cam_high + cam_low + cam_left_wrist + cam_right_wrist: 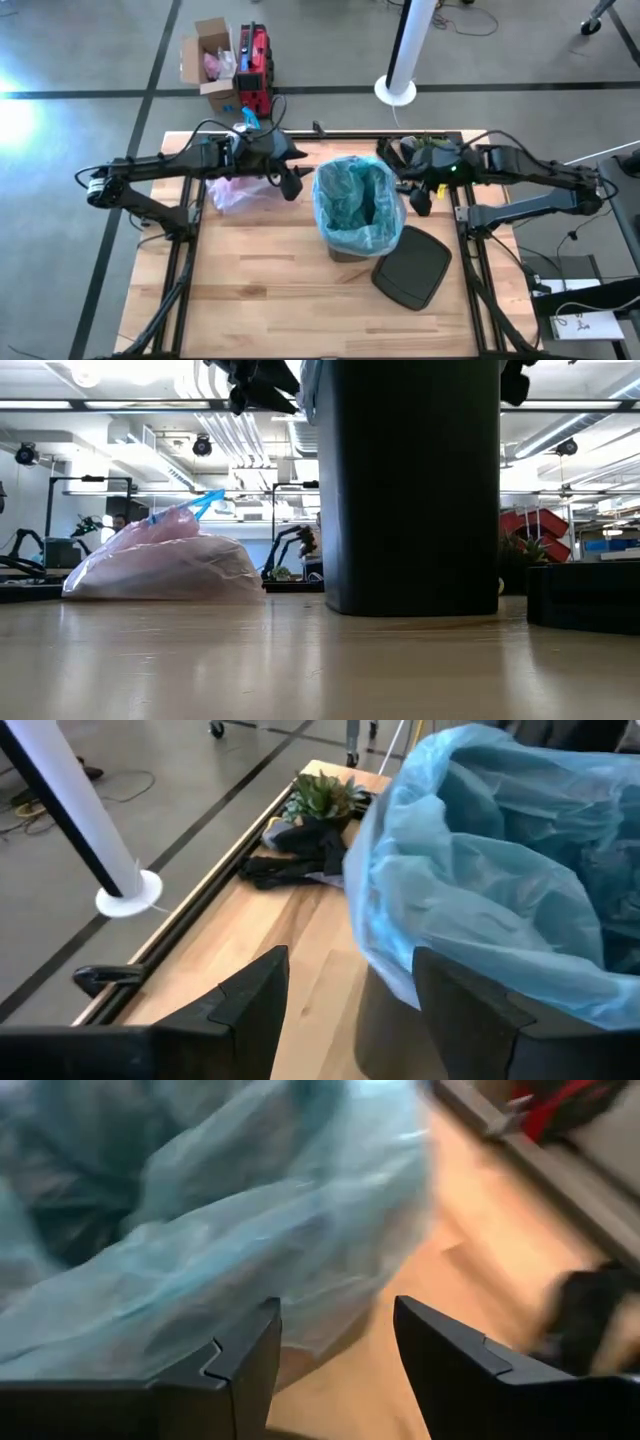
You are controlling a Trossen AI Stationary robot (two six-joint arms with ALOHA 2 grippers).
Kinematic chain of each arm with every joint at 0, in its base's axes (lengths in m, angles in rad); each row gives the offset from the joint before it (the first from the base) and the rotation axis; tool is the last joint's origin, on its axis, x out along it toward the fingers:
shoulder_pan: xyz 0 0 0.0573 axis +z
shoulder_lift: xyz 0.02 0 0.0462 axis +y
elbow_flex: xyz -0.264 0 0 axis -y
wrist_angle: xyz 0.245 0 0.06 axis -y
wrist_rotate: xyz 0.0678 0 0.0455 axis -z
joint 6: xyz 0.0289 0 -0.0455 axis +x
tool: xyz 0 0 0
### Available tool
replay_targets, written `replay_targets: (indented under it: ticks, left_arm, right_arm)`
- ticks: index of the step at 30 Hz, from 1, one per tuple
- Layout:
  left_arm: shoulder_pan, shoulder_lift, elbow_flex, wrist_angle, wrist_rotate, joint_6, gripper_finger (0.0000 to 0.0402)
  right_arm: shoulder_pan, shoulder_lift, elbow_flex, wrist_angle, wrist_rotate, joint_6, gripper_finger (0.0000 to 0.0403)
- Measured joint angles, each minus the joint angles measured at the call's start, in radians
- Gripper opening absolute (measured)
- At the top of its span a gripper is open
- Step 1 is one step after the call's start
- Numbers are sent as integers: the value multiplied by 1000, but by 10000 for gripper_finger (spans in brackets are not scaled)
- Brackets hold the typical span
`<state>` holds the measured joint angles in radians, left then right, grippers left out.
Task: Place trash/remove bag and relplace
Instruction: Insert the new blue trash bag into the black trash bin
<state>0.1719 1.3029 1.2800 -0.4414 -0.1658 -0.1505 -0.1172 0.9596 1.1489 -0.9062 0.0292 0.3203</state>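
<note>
Bin [345, 250] stands mid-table, lined with the light blue bag [357, 205]. Left gripper [350, 1010] and right gripper [335, 1355] flank its rim, jaws released, holding nothing. Pink bag [238, 192], tied, lies near the table's [270, 290] far left edge.

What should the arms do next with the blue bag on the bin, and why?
Probably tuck the blue bag lower around the bin rim: both the left gripper and the right gripper stand open beside it, and the lid lies on the table.

both end effectors [345, 1010] [335, 1365] open, arms reaching inward.
</note>
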Motion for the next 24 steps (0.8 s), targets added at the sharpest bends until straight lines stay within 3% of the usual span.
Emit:
replay_targets:
  ticks: [7, 10, 16, 21, 24]
  left_arm:
    - [-51, -18, 0, 11, 0, -41, 213]
    - [-70, -34, 0, 6, 0, -42, 221]
    - [-80, -75, 0, 6, -6, -63, 225]
    - [-81, -124, 0, 17, -7, -75, 220]
    - [-83, -159, 0, 36, -7, -80, 217]
  right_arm:
    - [39, 44, -34, -22, -3, -35, 197]
    - [39, 44, 43, -93, 6, -57, 215]
    - [39, 63, 288, -309, 134, -107, 251]
    - [49, 132, 428, -188, 151, -169, 261]
    - [72, 207, 449, -77, 79, -212, 257]
